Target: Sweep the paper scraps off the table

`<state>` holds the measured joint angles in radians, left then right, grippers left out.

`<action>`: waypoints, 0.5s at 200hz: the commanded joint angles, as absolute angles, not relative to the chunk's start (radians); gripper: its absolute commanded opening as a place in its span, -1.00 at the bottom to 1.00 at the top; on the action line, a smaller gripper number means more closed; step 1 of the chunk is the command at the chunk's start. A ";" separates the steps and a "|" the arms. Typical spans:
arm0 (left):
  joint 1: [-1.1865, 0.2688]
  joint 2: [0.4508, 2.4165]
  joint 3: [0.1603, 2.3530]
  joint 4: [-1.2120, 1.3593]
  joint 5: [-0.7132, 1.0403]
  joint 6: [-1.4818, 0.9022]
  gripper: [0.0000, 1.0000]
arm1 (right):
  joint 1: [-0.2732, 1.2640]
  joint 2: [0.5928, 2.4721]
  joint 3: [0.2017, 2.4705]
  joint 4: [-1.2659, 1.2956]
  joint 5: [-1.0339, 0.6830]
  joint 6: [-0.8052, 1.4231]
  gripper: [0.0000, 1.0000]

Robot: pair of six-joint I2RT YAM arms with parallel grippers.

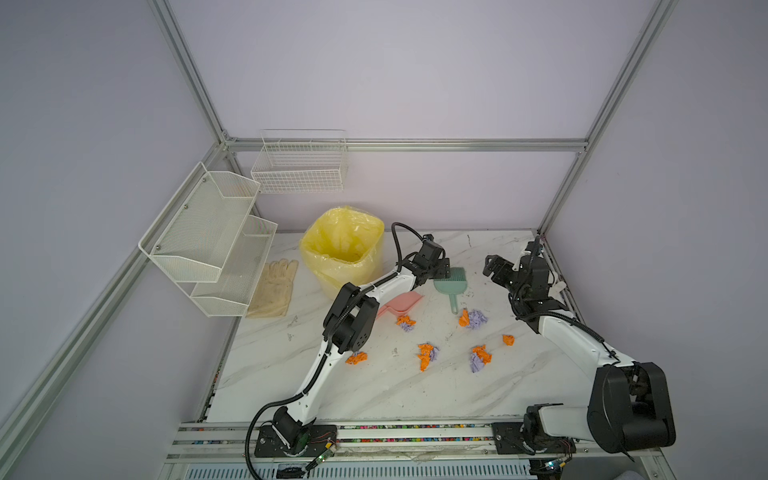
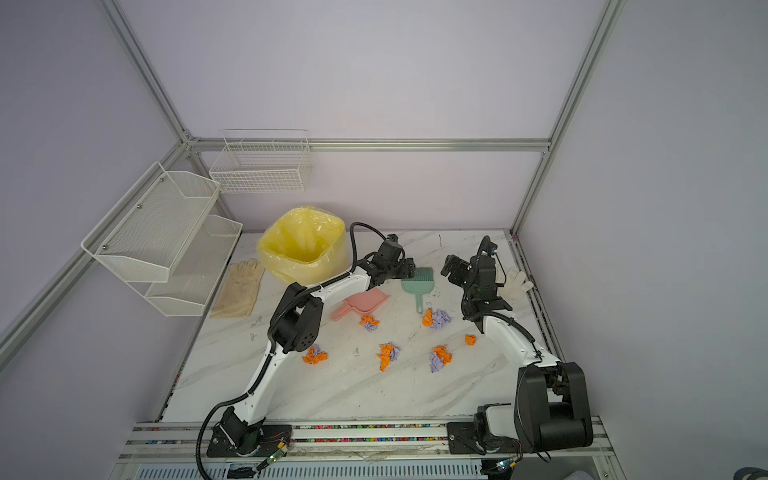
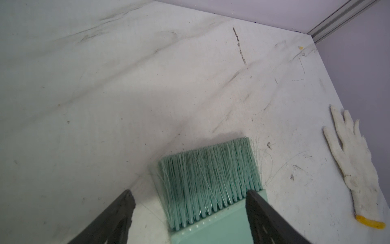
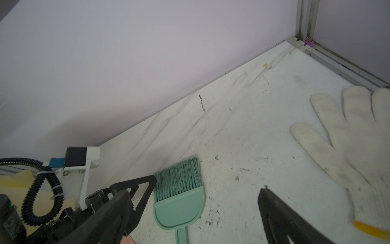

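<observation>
Several orange and pale purple paper scraps [image 1: 427, 355] [image 2: 388, 355] lie scattered over the middle of the marble table [image 1: 374, 395]. A teal hand brush [image 1: 451, 282] [image 3: 209, 173] [image 4: 179, 202] lies flat behind them, bristles pointing to the back wall. Beside it on the left sits a pink dustpan [image 1: 401, 302] [image 2: 365, 303]. My left gripper [image 1: 445, 271] [image 3: 188, 191] is open, low over the brush head with one finger on each side of it. My right gripper [image 1: 492, 266] [image 4: 194, 191] hangs open above the table, right of the brush, holding nothing.
A bin lined with a yellow bag [image 1: 343, 245] stands at the back left. A beige glove [image 1: 276, 286] lies under the white mesh shelves [image 1: 216, 241]. A white glove [image 2: 515, 282] [image 3: 354, 169] lies by the right edge. A wire basket [image 1: 299, 166] hangs on the back wall.
</observation>
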<state>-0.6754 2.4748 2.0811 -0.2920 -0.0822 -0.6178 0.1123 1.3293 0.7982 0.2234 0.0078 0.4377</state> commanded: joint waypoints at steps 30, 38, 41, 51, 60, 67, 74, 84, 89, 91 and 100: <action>-0.673 2.505 2.087 -0.252 -0.083 -0.632 0.57 | 0.110 1.326 0.790 0.224 0.027 0.425 0.95; -0.673 2.509 2.089 -0.252 -0.084 -0.633 0.56 | 0.110 1.326 0.788 0.225 0.025 0.425 0.95; -0.673 2.510 2.089 -0.253 -0.084 -0.633 0.56 | 0.110 1.325 0.788 0.226 0.022 0.424 0.95; -0.673 2.514 2.091 -0.251 -0.086 -0.632 0.49 | 0.110 1.329 0.787 0.230 0.012 0.418 0.95; -0.673 2.520 2.092 -0.250 -0.087 -0.632 0.44 | 0.110 1.331 0.787 0.227 0.006 0.419 0.95; -0.673 2.523 2.094 -0.249 -0.087 -0.633 0.42 | 0.110 1.331 0.786 0.227 0.006 0.420 0.95; -0.673 2.526 2.094 -0.249 -0.088 -0.632 0.35 | 0.110 1.329 0.783 0.228 0.007 0.419 0.95; -0.673 2.529 2.095 -0.247 -0.093 -0.635 0.27 | 0.110 1.324 0.779 0.230 0.009 0.419 0.95; -0.673 2.531 2.096 -0.244 -0.095 -0.636 0.25 | 0.110 1.321 0.778 0.230 0.010 0.419 0.95; -0.673 2.533 2.097 -0.244 -0.095 -0.637 0.25 | 0.110 1.321 0.777 0.230 0.011 0.419 0.95; -0.673 2.536 2.100 -0.243 -0.098 -0.638 0.22 | 0.110 1.319 0.774 0.230 0.011 0.419 0.95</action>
<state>-0.6754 2.5305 2.0811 -0.2729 -0.0853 -0.6350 0.1123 1.3293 0.7937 0.2241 0.0074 0.4316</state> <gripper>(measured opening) 0.627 0.974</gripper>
